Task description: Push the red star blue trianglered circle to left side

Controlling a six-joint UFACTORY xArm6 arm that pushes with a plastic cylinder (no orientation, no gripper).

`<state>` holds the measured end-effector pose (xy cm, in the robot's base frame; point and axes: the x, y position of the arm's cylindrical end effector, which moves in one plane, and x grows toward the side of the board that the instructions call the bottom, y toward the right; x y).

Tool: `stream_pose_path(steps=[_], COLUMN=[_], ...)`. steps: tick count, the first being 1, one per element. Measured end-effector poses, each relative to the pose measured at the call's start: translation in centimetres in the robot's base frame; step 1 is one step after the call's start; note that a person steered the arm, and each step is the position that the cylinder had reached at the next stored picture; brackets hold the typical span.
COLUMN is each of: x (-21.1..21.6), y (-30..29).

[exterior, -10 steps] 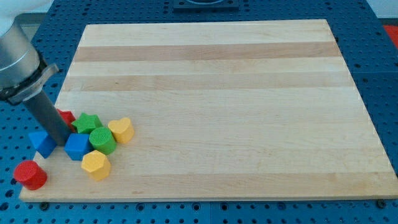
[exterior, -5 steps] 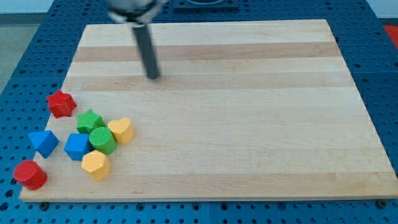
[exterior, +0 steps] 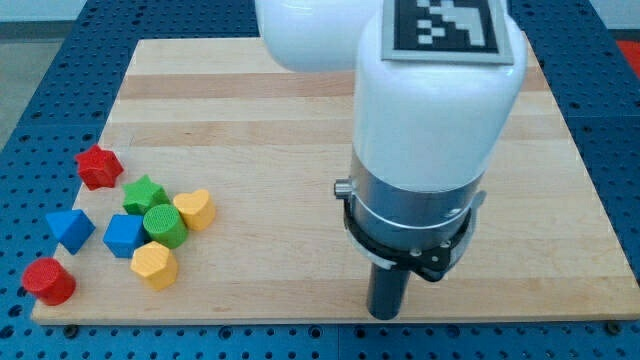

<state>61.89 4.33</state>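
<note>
The red star (exterior: 98,166) lies at the board's left edge. The blue triangle (exterior: 70,228) lies below it, and the red circle (exterior: 48,281) sits at the bottom left corner. My tip (exterior: 386,314) rests near the board's bottom edge, right of centre, far to the right of all the blocks. The white arm body rises above it and hides the board's middle.
A cluster sits just right of the blue triangle: a green star (exterior: 145,193), a green cylinder (exterior: 164,226), a blue cube (exterior: 124,236), a yellow heart (exterior: 194,209) and a yellow hexagon (exterior: 154,265). The wooden board (exterior: 260,100) lies on a blue perforated table.
My tip went from the left cluster up to the board's top, then down to the bottom right of centre. The red star ended slightly higher at the left edge.
</note>
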Motion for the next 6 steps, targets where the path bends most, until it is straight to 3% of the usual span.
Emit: stream_pose_path(steps=[1, 3, 4, 5, 6], x=[-1.7, -19.8, -24.5, -24.9, -24.9], y=[1.0, 2.1, -9.1, -34.7, -34.7])
